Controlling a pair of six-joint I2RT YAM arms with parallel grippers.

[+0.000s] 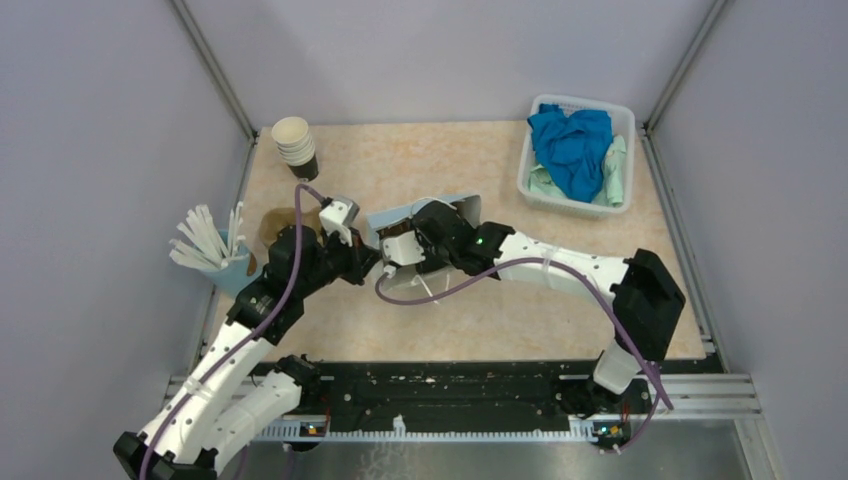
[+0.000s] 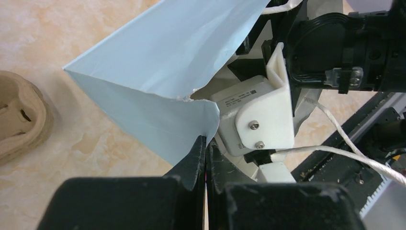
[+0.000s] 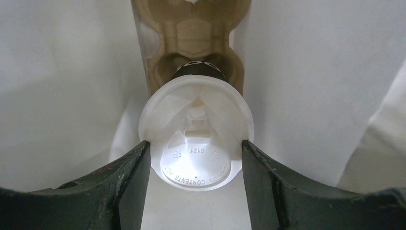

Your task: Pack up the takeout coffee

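The takeout coffee (image 3: 197,160), a dark cup under a round white lid, sits in a brown pulp carrier (image 3: 191,28) inside the light blue paper bag (image 2: 163,62). My right gripper (image 3: 195,143) reaches into the bag, and its two fingers press on either side of the lid. My left gripper (image 2: 206,143) is shut on the bag's torn mouth edge and holds it up. In the top view the bag (image 1: 425,208) lies mid-table with both grippers meeting at its mouth; the cup is hidden there.
A stack of lidless cups (image 1: 295,145) stands at the back left. A holder of white sticks (image 1: 210,245) is at the left edge, with spare pulp carriers (image 2: 21,120) beside it. A white bin of blue and green cloths (image 1: 578,150) is at the back right.
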